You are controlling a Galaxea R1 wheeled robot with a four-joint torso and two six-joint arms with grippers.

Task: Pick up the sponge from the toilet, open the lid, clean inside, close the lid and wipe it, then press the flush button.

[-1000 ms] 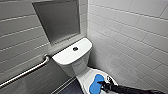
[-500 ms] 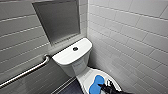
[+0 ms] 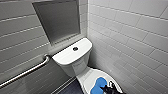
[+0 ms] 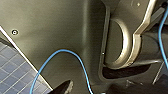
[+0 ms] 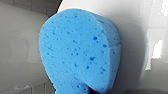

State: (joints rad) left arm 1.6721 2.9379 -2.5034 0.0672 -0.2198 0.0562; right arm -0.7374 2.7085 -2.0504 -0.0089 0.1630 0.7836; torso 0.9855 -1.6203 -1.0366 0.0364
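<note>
Sponge [image 3: 98, 84] shifted slightly on lid [image 3: 87, 77], right gripper [image 3: 110, 89] alongside.

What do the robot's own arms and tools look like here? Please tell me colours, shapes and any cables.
The right tool is black and angular, with a jagged outline. On the left wrist there is a wide dark grey plate with a small round fitting. A thin blue cable loops across the plate. Beside it sit a pale metallic ring and a bent bracket of the same colour.

Porous blue foam sponge [image 5: 80, 50], glossy white ceramic toilet [image 3: 72, 58], glazed wall tiles [image 3: 130, 37], brushed metal grab rail [image 3: 25, 72]
</note>
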